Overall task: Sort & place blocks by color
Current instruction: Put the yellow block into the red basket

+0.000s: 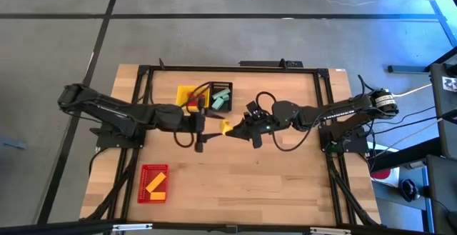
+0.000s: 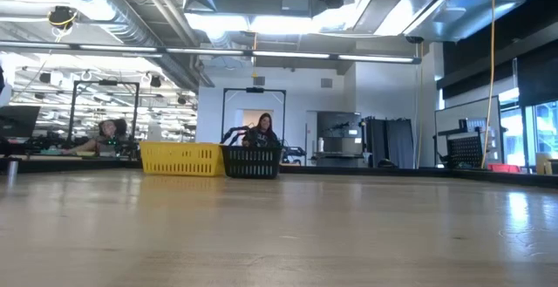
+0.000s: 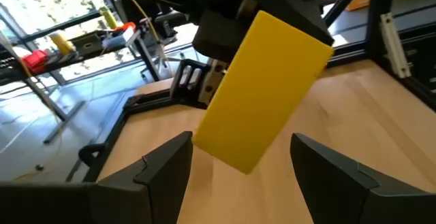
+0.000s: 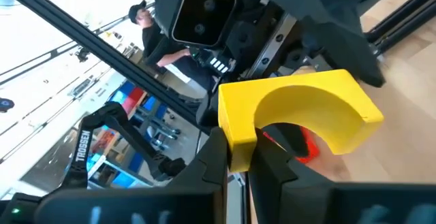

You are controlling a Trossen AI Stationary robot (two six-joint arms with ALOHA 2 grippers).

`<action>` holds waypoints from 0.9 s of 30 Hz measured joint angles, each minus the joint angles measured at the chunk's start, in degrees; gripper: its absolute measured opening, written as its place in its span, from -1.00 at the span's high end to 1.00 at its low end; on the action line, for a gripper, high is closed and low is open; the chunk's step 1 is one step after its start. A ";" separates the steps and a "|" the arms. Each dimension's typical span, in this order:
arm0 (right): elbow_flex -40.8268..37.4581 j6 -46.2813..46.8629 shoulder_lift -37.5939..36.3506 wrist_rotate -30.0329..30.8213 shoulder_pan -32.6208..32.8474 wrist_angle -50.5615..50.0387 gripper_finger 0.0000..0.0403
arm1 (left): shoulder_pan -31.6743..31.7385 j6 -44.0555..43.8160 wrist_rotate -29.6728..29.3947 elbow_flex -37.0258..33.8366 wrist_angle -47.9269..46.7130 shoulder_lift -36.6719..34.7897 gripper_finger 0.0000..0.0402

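Note:
My right gripper (image 1: 238, 128) is shut on a yellow arch-shaped block (image 1: 226, 126) above the middle of the table; the block also shows in the right wrist view (image 4: 300, 108) and, as a flat yellow face, in the left wrist view (image 3: 262, 88). My left gripper (image 1: 203, 124) is open just left of the block. Its fingers (image 3: 167, 176) stand on either side of the block's lower end without touching it. Teal blocks (image 1: 221, 96) lie in the black basket (image 1: 214, 86). Orange blocks (image 1: 156, 181) lie in the red basket (image 1: 143, 192). A red piece (image 1: 193, 106) lies at the yellow basket (image 1: 184, 93). My right gripper pinches one leg of the arch block (image 4: 237, 139) between its two fingers (image 4: 212, 157). It comes at the block from the table's right side. The arch's other leg sticks out free past the fingers. The block is lifted clear of the table.
The yellow and black baskets stand side by side at the table's far middle and also show in the low view (image 2: 181, 158) (image 2: 253, 161). The red basket stands near the front left. A dark frame (image 1: 143, 71) runs around the table. People show in the room beyond.

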 joint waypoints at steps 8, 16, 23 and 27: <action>0.00 1.32 0.02 -1.70 0.00 -0.37 0.84 | 1.08 1.33 1.61 0.10 1.27 1.94 -0.20; 0.00 1.06 0.02 -1.93 0.01 -1.03 0.84 | 1.06 0.87 6.81 0.10 5.66 1.90 -0.06; 0.00 1.99 0.02 -2.62 0.00 -1.99 0.84 | 1.06 1.54 7.34 0.10 5.37 1.94 0.18; 0.00 2.79 0.02 -2.65 0.01 -1.49 0.84 | 1.03 2.29 7.53 0.10 5.32 1.94 0.32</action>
